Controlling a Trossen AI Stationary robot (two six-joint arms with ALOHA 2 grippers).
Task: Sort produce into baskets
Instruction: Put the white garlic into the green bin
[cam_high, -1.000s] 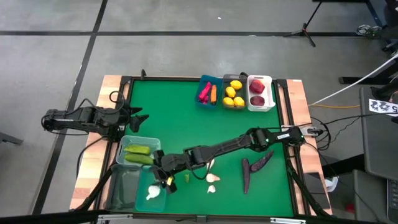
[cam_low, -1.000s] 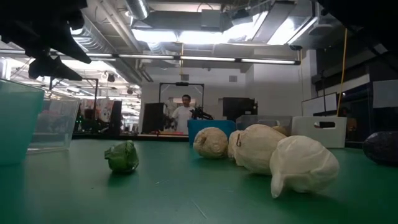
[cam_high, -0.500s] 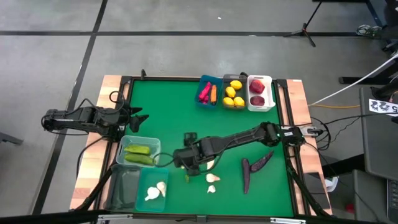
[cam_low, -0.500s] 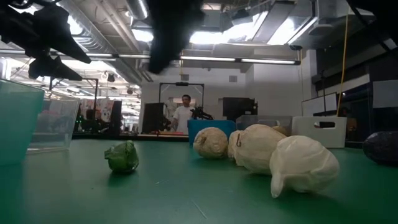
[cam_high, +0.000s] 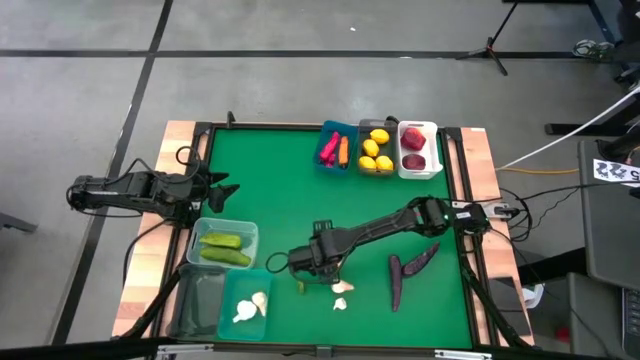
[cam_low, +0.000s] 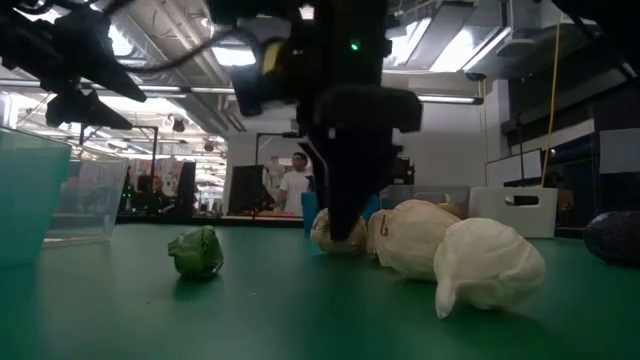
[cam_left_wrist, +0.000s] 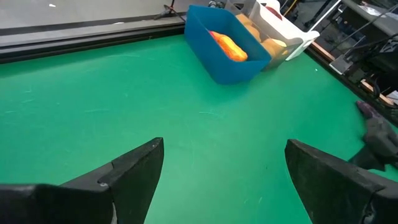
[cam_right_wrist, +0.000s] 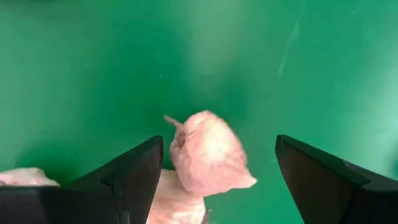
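Three white garlics lie on the green mat near the front: one (cam_right_wrist: 208, 158) under my right gripper, two more beside it (cam_high: 342, 287) (cam_high: 340, 303). My right gripper (cam_high: 329, 262) is open and points down, one finger on each side of the first garlic (cam_low: 336, 230); I cannot tell whether it touches. A small green piece (cam_low: 197, 252) lies to its left. Two garlics (cam_high: 250, 306) lie in the teal bin (cam_high: 262, 275). Two cucumbers (cam_high: 222, 248) lie in the pale clear bin (cam_high: 246, 228). My left gripper (cam_high: 222, 184) waits open at the table's left edge.
Two dark eggplants (cam_high: 420, 258) (cam_high: 395, 280) lie on the mat to the right. At the far edge stand the blue bin (cam_high: 326, 128) with pepper and carrot, the bin of lemons (cam_high: 376, 150) and the white bin (cam_high: 432, 150) with apples. A dark clear bin (cam_high: 198, 300) stands front left.
My right gripper has gone from over the teal bin toward the table's right edge and come down over the garlic cluster. A second garlic now lies in the teal bin where the gripper was.
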